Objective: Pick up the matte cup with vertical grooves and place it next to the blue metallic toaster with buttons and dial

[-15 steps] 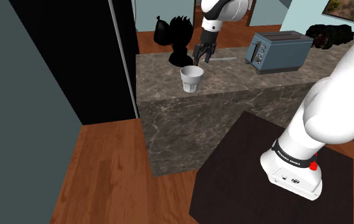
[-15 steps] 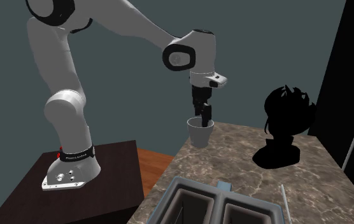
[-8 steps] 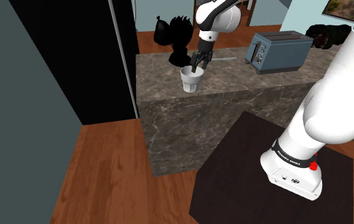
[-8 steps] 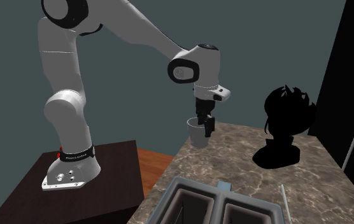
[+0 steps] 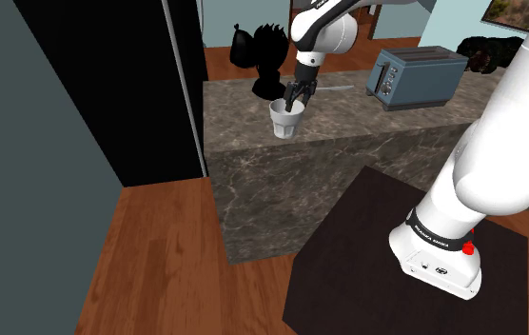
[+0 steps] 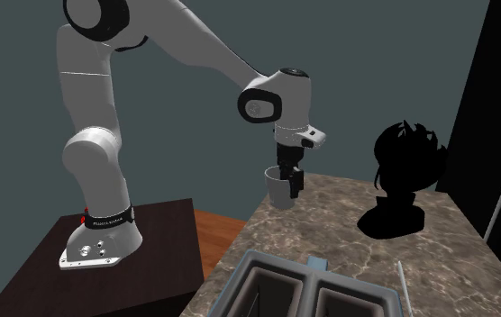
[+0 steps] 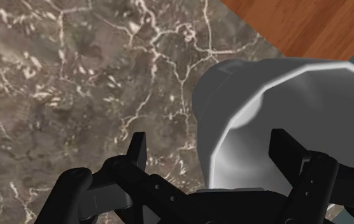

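A pale grey faceted cup (image 5: 286, 120) stands upright on the marble counter (image 5: 348, 143), near its front edge at the shoulder view's left. My black gripper (image 5: 296, 100) points down at the cup's rim and is open. In the wrist view the gripper (image 7: 212, 151) straddles the cup's wall: one finger (image 7: 287, 149) is inside the cup (image 7: 284, 102), the other finger (image 7: 137, 149) is outside over the marble. Neither finger touches the wall. The blue-grey toaster (image 5: 417, 78) sits farther along the counter at the shoulder view's right. The second exterior view shows the gripper (image 6: 291, 178) dipped into the cup (image 6: 278, 191).
A black silhouetted figure (image 5: 267, 57) stands on the counter just behind the cup. A black area (image 5: 110, 86) lies beyond the counter's end. The dark stand (image 5: 386, 257) sits below the counter on a wooden floor (image 5: 158, 257). The toaster's slots (image 6: 303, 288) fill the second exterior view's bottom.
The arm has come down and the open gripper has sunk from above the cup to straddle its rim. The cup has not moved.
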`<state>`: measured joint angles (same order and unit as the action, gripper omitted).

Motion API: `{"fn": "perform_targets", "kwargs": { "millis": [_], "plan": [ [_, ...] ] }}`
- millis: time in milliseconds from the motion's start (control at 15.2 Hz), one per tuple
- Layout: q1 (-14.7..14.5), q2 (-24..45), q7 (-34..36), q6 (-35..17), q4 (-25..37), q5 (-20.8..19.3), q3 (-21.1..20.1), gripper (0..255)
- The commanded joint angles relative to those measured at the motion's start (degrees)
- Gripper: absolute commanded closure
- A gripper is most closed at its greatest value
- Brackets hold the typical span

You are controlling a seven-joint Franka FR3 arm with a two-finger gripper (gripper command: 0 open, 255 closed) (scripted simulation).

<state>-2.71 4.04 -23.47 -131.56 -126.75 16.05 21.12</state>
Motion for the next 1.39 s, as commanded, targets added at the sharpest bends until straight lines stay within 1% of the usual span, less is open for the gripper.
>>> {"fn": "perform_targets", "kwargs": {
  "millis": [0, 66, 660, 1320],
  "plan": [
    [0.0, 0.0, 0.0, 0.0, 0.0, 0.0, 0.0, 0],
    [0.0, 0.0, 0.0, 0.0, 0.0, 0.0, 0.0, 255],
    [0.0, 0.01, -0.01, -0.01, 0.0, 0.01, 0.0, 255],
    [-0.08, -4.24, 3.24, 6.87, 3.34, -3.34, 0.22, 255]
  ]
}}
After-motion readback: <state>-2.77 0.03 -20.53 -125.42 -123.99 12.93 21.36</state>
